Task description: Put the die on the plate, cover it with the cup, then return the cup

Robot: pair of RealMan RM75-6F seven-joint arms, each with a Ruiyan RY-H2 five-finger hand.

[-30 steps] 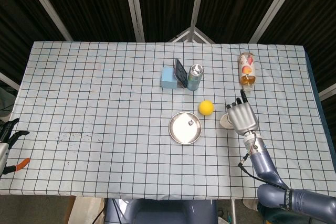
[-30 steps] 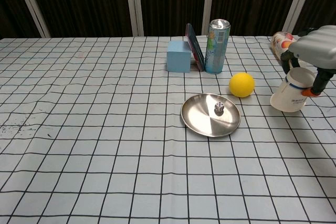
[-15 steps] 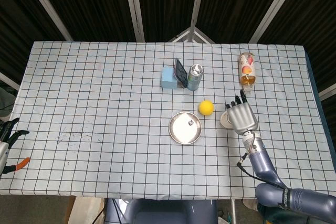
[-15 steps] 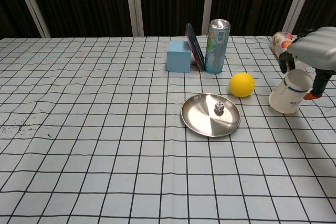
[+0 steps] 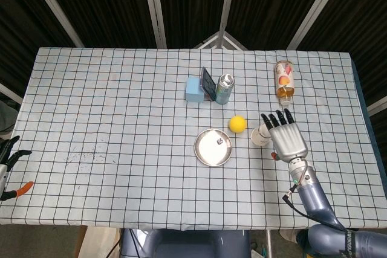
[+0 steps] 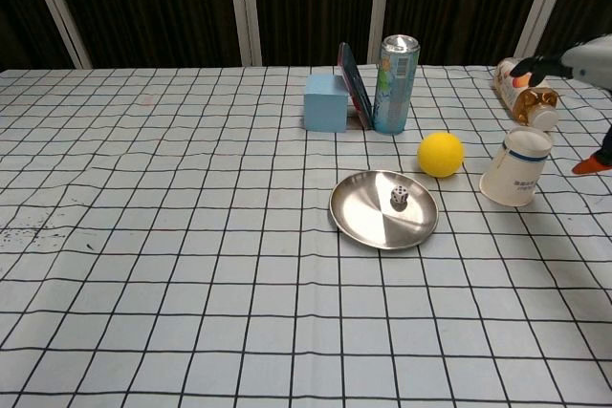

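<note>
With the small white die (image 6: 399,198) on the round steel plate (image 6: 368,225), your empty, spread right hand (image 5: 285,139) has let go of the white paper cup (image 6: 514,168).

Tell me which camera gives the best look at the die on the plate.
The chest view. There the die shows as a small white cube with dark pips, sitting on the silver plate, slightly back of centre. In the head view it is only a tiny pale speck on the plate; no pips can be made out.

Bright even overhead light, soft shadows, dark bkgd, sharp focus
</note>
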